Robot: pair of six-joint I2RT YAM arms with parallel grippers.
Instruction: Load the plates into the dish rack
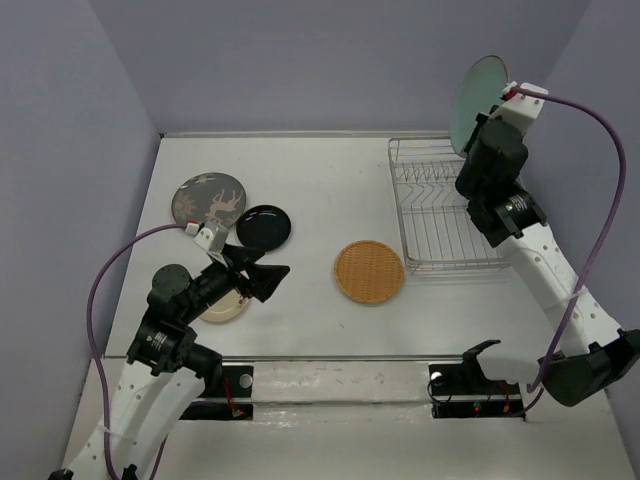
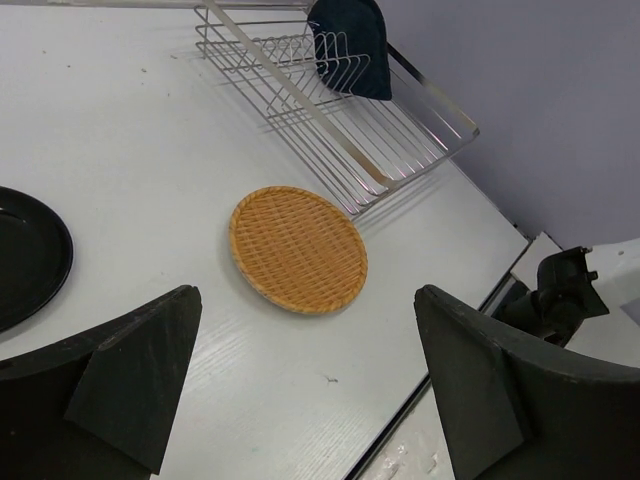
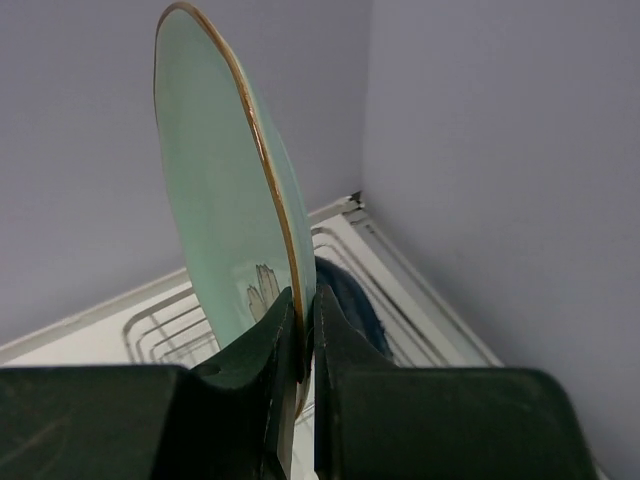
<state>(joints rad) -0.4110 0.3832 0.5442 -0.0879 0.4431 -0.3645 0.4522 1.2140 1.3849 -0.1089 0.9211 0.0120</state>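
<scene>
The right gripper (image 3: 303, 325) is clamped on the lower rim of the pale teal plate (image 3: 215, 190), held on edge high in the upper right of the overhead view, above the far end of the dish rack (image 1: 445, 235); the bite looks narrow and close to the edge, so the plate could pivot or slip out on the way down; a dark blue plate (image 2: 352, 45) already stands in the tines, low behind the teal one in the right wrist view, and a descent into its slot would knock the two together; lowered tilted, the teal plate may straddle the tines and topple. The left gripper (image 1: 272, 280) hangs at lower left, jaws wide and holding nothing, near the cream plate (image 1: 225, 308); the orange woven plate (image 1: 369, 271), black plate (image 1: 264, 227) and grey-brown patterned plate (image 1: 208, 198) lie flat on the table (image 1: 320, 190), probably awkward to pinch by a thin rim.
</scene>
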